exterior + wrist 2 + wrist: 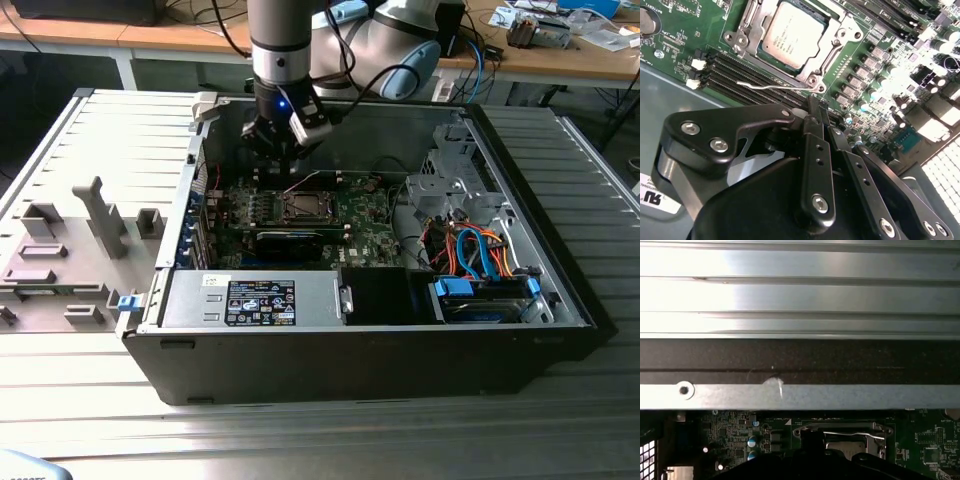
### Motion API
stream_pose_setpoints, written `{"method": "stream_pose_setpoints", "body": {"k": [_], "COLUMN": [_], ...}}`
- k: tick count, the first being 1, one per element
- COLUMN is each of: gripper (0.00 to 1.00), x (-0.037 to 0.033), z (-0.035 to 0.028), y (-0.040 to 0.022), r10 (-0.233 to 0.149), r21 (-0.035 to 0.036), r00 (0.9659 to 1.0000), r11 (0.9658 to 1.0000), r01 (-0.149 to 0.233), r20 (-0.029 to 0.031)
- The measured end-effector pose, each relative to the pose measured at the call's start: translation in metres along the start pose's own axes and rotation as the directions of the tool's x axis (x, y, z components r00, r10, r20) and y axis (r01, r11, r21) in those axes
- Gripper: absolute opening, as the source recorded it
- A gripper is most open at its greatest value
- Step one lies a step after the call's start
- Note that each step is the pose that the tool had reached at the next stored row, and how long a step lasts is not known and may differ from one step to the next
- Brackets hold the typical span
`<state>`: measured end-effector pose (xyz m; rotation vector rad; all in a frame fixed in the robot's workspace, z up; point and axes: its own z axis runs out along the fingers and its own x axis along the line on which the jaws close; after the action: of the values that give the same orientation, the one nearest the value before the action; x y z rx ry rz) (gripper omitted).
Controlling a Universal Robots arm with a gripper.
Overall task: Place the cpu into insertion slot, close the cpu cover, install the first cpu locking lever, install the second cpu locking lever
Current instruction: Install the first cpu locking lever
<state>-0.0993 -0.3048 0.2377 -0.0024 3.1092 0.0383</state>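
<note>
**Claw closed just short of the loose lever, chip already seated**

The claw [812, 112] hangs inside the open computer case [560, 290], its two black fingers pressed together with nothing between them. In the second wrist view its tip points toward the insertion slot [752, 47] on the green motherboard [685, 45], and stops just short of it, over the black memory slots [735, 75] that run alongside the socket.

The cpu [790, 32] lies flat in the slot, its dull silver top facing up. The cpu cover [832, 42] lies down around it, the chip showing through its square window, so seating and closing look done.

The relation that matters is between the claw tip and a thin bright locking lever [775, 86]. This wire rod lies along the socket edge nearest the claw, directly between the fingertip and the cover. Its long axis runs across the line of the claw's approach, not along it, with a small bent end out over the memory slots and the other end at the socket corner. It appears to stand free, not yet tucked under its catch, though I judge that only from its angle. The first wrist view shows a similar bright rod [850, 434] lying across the socket frame.

In the exterior view the claw [283, 152] sits above the board's far edge, beyond the socket [304, 206].
</note>
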Motion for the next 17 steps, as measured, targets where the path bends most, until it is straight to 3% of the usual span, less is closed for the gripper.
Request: {"method": "stream_pose_setpoints", "body": {"k": [5, 10, 17], "gripper": [0.11, 0.11, 0.11], "x": [-0.0025, -0.0107, -0.0179], "z": [0.0043, 0.011, 0.0188], "y": [0.0025, 0.0058, 0.0085], "r10": [0.0, -0.004, -0.042], "r21": [-0.0002, -0.0004, -0.0014], "r00": [1.0, 1.0, 0.9991], "r11": [1.0, 1.0, 0.9991], "r01": [0.0, 0.004, 0.042], "r20": [0.0001, -0.0002, -0.0012]}}
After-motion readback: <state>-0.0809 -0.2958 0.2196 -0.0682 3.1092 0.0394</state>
